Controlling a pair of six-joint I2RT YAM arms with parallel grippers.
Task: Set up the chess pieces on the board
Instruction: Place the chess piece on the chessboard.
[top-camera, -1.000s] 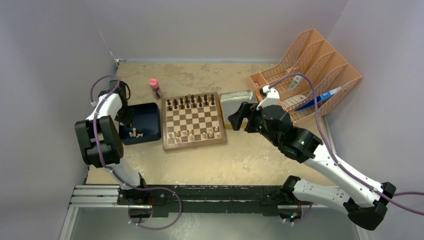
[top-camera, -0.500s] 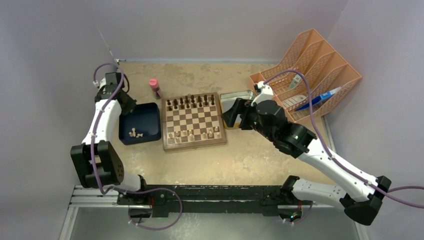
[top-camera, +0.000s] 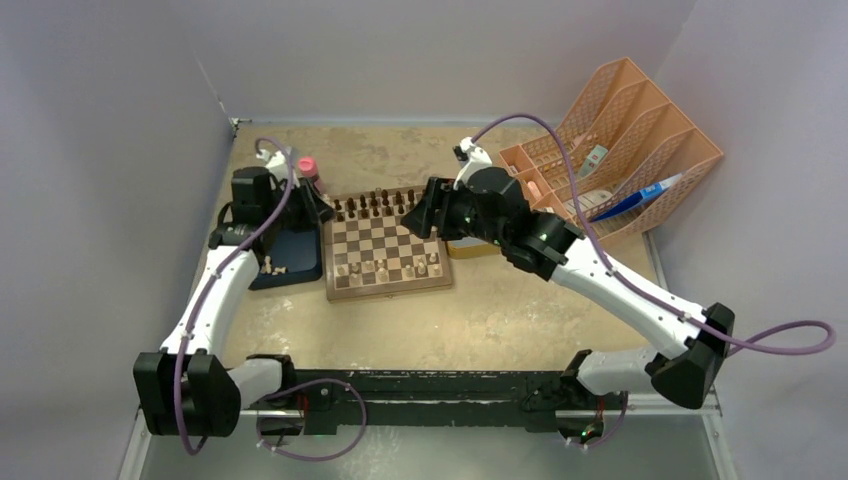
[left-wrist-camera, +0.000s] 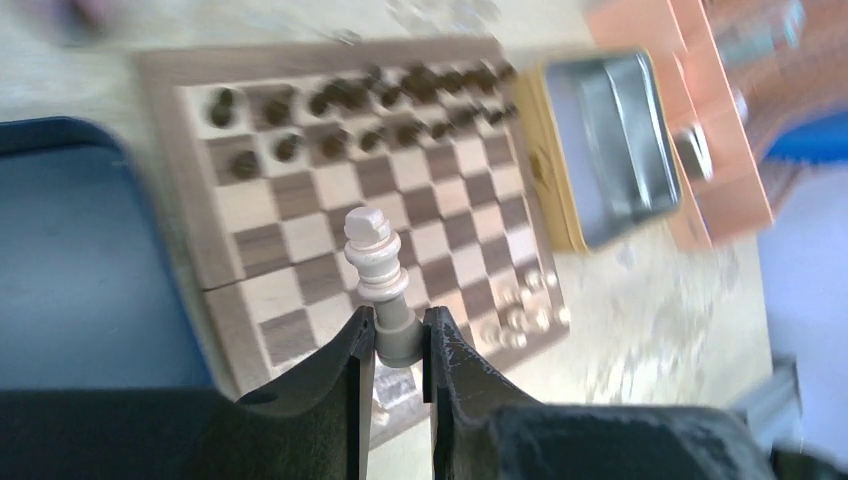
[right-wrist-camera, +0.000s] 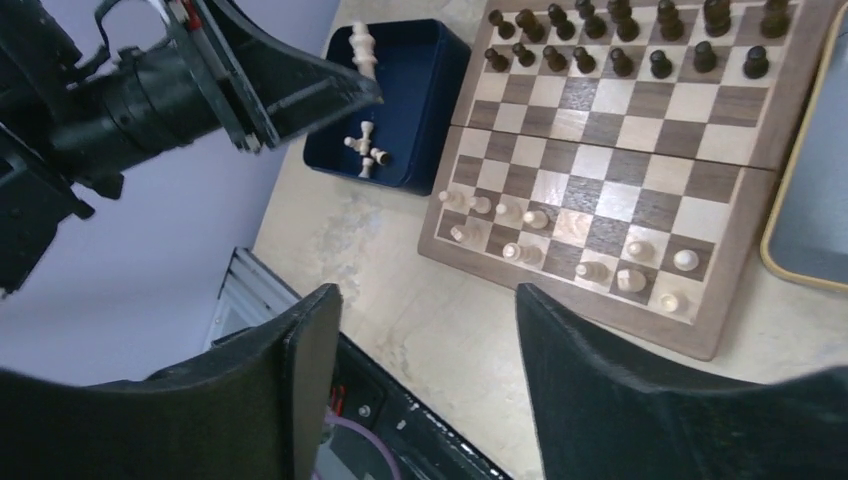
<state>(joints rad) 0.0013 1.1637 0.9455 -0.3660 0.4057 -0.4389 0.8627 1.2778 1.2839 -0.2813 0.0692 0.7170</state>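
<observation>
The board (top-camera: 386, 245) lies mid-table with dark pieces (top-camera: 380, 205) along its far rows and several pale pieces (top-camera: 385, 268) along its near rows. My left gripper (left-wrist-camera: 398, 335) is shut on the base of a pale tall piece (left-wrist-camera: 375, 265), held above the board's left edge; it also shows in the right wrist view (right-wrist-camera: 362, 42). A few pale pieces (right-wrist-camera: 365, 150) lie in the dark blue tray (top-camera: 290, 245). My right gripper (right-wrist-camera: 425, 310) is open and empty, high above the board's right side (top-camera: 425, 205).
A metal tin (left-wrist-camera: 615, 145) lies right of the board. An orange file rack (top-camera: 625, 130) with pens stands at the back right. A small pink-capped bottle (top-camera: 308, 170) stands behind the tray. Walls close in on the left, back and right.
My left arm has swung from the tray's far left to the board's left edge, carrying the pale piece. My right arm has moved left from the tin to over the board's right side.
</observation>
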